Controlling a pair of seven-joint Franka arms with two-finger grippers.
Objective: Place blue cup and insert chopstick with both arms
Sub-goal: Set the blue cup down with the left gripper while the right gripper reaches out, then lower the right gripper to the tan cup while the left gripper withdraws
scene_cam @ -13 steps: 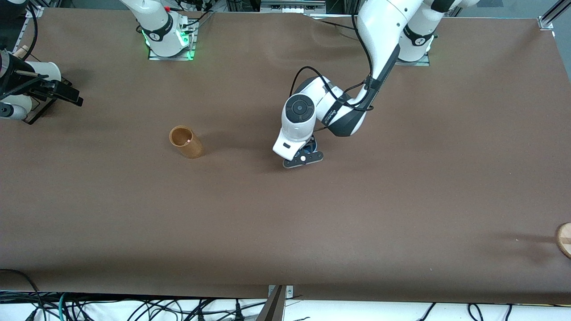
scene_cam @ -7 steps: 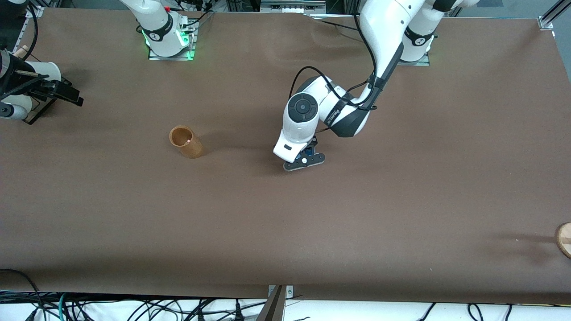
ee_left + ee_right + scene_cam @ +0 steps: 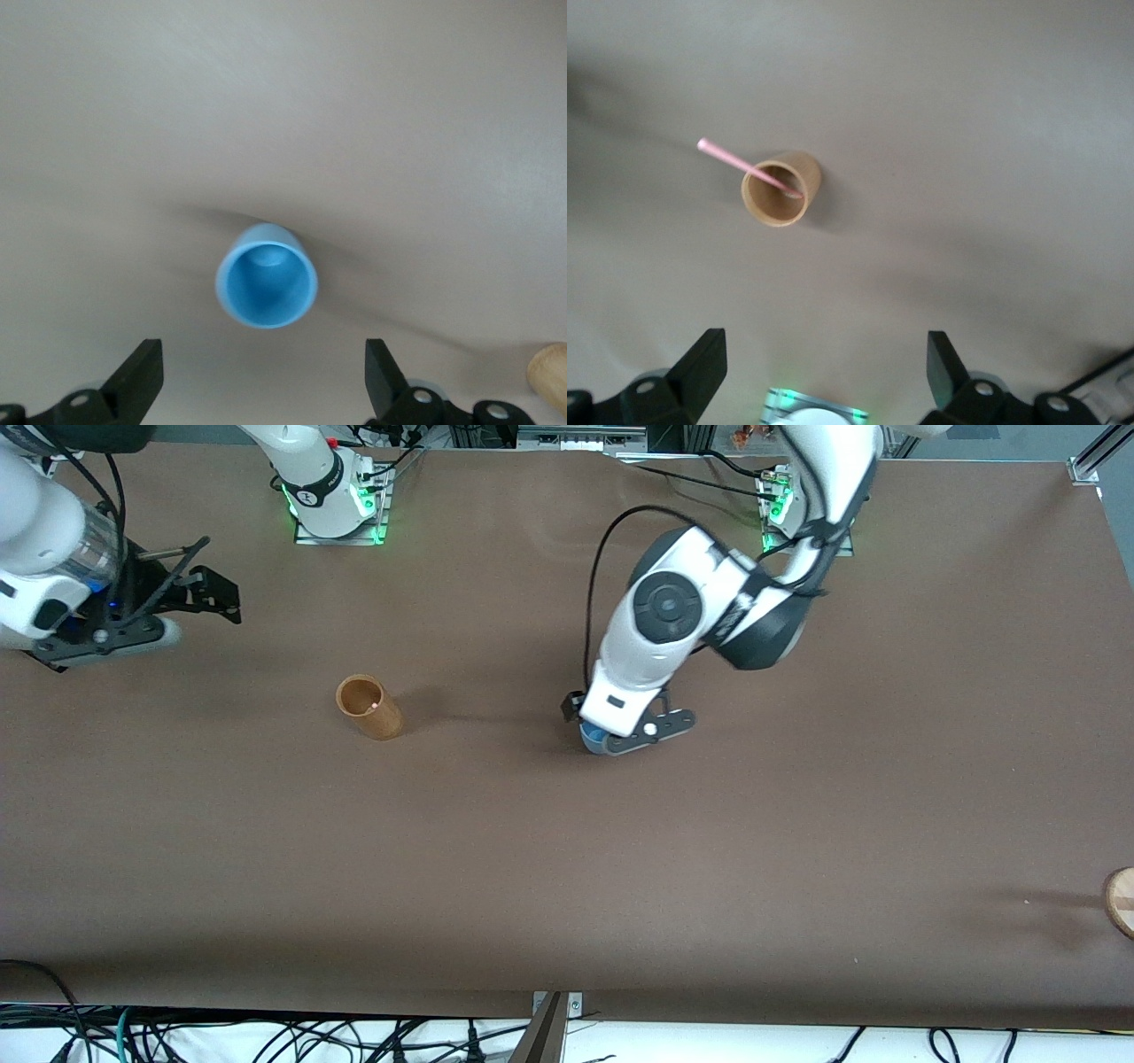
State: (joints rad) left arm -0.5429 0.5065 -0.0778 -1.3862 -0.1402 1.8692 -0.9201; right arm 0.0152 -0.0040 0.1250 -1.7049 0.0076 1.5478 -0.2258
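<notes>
Crowding nothing, apparently: tan holder (image 3: 370, 707)

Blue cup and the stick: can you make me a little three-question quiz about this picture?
1. True or false: the blue cup stands upright on the table.
2. Where is the chopstick? A) inside the blue cup B) in the tan holder C) flat on the table
3. Fill in: the left end effector, over the blue cup, is ____.

Key: 1 true; 2 B; 3 open.
</notes>
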